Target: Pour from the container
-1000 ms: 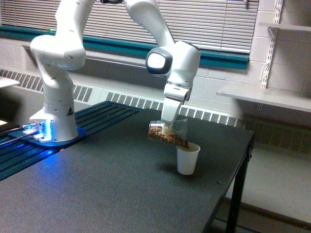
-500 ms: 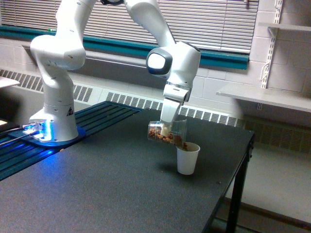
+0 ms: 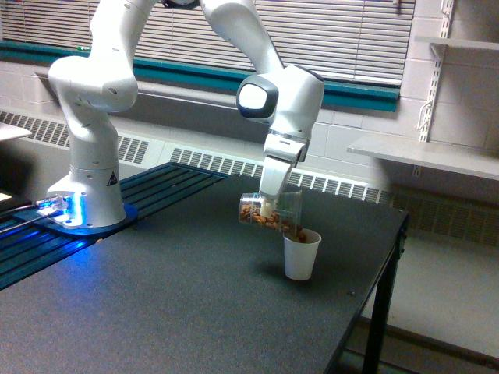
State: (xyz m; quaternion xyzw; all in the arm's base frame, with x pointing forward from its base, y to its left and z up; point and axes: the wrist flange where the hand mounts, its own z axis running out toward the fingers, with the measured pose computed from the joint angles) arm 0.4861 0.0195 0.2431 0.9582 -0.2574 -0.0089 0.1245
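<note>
Dark table [image 3: 156,312], frame centre: gripper [image 3: 269,209] clamping tipped container [image 3: 269,214] over paper cup [image 3: 301,255]. Barely shifted since earlier; pour ongoing, brown bits remaining inside.

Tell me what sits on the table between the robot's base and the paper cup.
Nothing: in the exterior view, bare dark table runs from base to paper cup.

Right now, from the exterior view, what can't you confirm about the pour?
- Fill level of the white paper cup: its wall is opaque and the camera sits too low to see in.
- End effector fingers: too small, blurred against the clear container.
- Whether brown pieces are falling: the container's mouth meets the cup's rim, detail too small.
</note>
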